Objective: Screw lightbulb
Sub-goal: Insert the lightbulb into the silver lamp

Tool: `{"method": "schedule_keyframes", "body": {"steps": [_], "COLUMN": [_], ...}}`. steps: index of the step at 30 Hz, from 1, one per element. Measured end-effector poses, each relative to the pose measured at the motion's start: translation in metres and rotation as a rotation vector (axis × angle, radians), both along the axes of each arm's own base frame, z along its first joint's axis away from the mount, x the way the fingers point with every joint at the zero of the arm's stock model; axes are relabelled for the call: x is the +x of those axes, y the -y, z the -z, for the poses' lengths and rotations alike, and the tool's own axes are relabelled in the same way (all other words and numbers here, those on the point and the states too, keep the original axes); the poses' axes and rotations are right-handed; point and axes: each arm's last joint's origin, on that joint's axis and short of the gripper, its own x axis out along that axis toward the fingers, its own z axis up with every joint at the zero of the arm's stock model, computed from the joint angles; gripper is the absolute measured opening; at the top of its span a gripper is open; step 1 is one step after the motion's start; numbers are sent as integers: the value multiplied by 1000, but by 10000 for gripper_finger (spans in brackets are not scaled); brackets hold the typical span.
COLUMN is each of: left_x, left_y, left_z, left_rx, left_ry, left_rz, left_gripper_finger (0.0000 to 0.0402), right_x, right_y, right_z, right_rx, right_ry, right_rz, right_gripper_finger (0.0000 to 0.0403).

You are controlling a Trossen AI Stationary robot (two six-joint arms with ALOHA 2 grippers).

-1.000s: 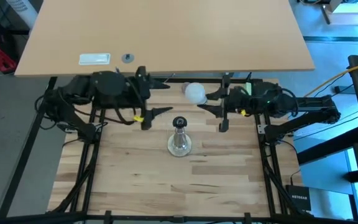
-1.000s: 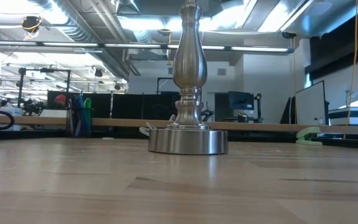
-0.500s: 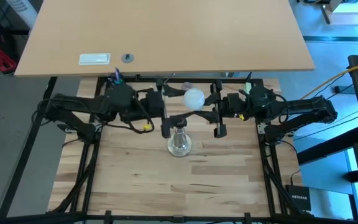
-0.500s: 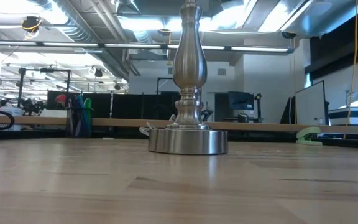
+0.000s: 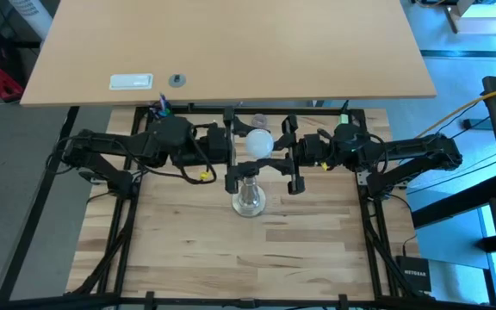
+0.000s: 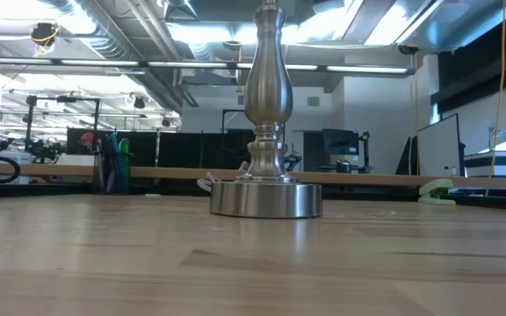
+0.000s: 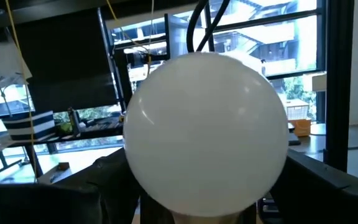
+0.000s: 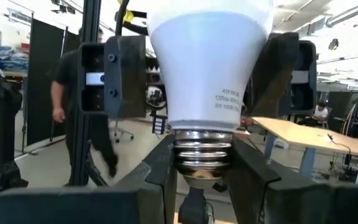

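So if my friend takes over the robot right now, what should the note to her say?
Right gripper: shut on the lightbulb, pinching its screw base and holding it in the air above the lamp stand.
Left gripper: open, one finger on each side of the bulb's round top; I can't tell if they touch it.
Done: the bulb is lifted and brought over near the stand.
Left: lower the base into the socket and twist it in.

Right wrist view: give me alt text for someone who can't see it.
A white lightbulb fills the frame, its threaded metal base clamped between the right gripper's two dark fingers. The left gripper's dark fingers flank the globe on both sides. A person stands blurred in the room behind.
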Motion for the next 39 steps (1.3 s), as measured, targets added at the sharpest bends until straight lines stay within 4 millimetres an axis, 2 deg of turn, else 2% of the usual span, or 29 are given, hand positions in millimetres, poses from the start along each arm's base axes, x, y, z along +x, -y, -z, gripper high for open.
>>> {"method": "schedule_keyframes", "body": {"steps": [4,12,14,19,23,27,33,37,39], "left_x": [1,1,1,-1,-14,-29,-32,-30,-25], "left_y": [-2,-5,-7,-8,-7,-6,2,4,3], "left_z": [2,2,2,1,-7,-14,-5,6,17], "left_rx": [2,16,27,30,21,13,1,-19,-33], "left_ry": [-20,-24,-28,-31,-20,-34,-113,-129,-126], "left_rz": [-4,-20,-26,-35,-71,-105,-105,-121,-128], "left_gripper_finger": [269,187,186,165,164,164,153,151,151], "right_x": [0,0,0,-2,-18,-39,-53,-46,-42], "right_y": [0,0,0,0,4,6,8,8,7], "right_z": [0,0,0,2,-4,-3,21,59,77], "right_rx": [-4,-25,-23,-27,-54,-68,-26,1,15], "right_ry": [-3,3,2,-60,-180,-333,-550,-616,-576], "right_rz": [3,10,12,15,76,106,126,127,126], "right_gripper_finger": [105,108,131,218,264,285,290,291,291]}}
